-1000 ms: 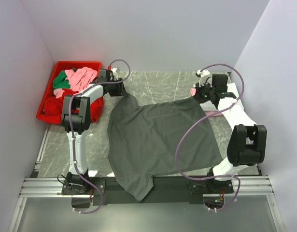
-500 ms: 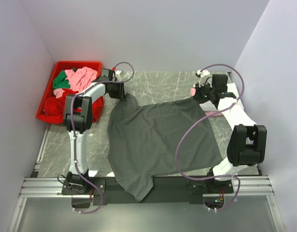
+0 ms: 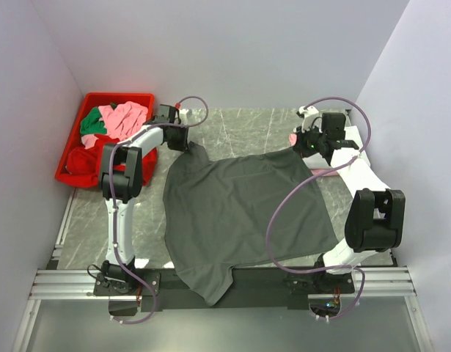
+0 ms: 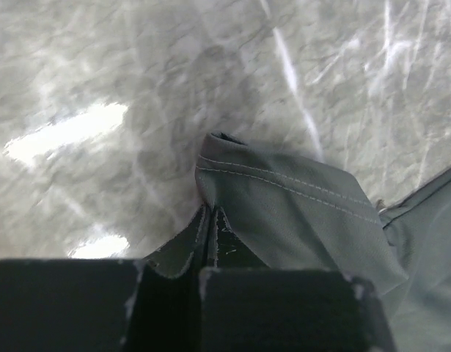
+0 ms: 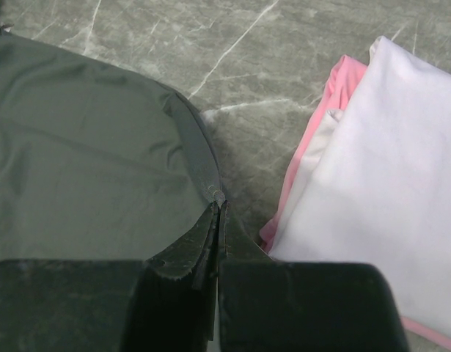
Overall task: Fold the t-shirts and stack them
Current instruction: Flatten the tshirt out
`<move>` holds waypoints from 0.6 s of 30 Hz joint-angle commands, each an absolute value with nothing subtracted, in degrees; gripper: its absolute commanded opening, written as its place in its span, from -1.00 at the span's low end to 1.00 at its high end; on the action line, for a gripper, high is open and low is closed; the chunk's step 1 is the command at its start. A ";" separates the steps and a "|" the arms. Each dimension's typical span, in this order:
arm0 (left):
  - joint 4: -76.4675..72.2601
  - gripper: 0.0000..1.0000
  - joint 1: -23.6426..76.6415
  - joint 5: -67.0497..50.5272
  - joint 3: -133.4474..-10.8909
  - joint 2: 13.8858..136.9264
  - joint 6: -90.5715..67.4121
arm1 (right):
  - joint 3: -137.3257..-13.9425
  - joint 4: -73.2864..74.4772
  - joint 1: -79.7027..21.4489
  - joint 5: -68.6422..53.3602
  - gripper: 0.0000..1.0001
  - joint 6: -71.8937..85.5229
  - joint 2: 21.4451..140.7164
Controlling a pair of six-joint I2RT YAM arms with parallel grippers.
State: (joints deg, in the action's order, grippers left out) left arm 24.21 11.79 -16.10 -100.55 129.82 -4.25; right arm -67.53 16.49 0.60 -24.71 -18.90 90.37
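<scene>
The left arm (image 3: pixel 116 220), white links with black joints, is rising from its base at the near edge of the desk (image 3: pixel 232 125), bending at the elbow and reaching forward and to the right over the far left part. Its black two-finger left claw (image 4: pixel 210 216) is pressing its jaws together and pinching a hemmed corner of the large dark grey cloth t-shirt (image 3: pixel 240 213). The right arm (image 3: pixel 350 172), built the same, is leaning outward from its base, folding at a bulky black elbow and stretching toward the far right. Its right claw (image 5: pixel 216 205) is clamping on that shirt's edge, with only cloth between the jaws. Both wrists are tilting down toward the desk.
</scene>
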 commanded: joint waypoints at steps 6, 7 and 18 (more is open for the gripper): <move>15.31 -0.99 12.39 -11.43 -93.36 107.43 -4.39 | -71.98 18.28 0.26 -24.87 -1.00 -19.42 82.37; 13.64 -0.99 12.65 -11.51 -91.43 104.18 -4.31 | -72.33 19.06 0.26 -24.87 -1.00 -19.68 78.87; 1.03 -0.99 11.79 -17.46 -59.81 63.36 -4.40 | -73.83 18.54 1.67 -24.25 -1.00 -18.28 58.18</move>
State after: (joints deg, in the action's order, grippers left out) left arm -7.31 16.62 -13.69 -58.98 52.80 -2.85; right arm -73.10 18.57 1.28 -24.03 -19.05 58.39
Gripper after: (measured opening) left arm 0.013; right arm 0.007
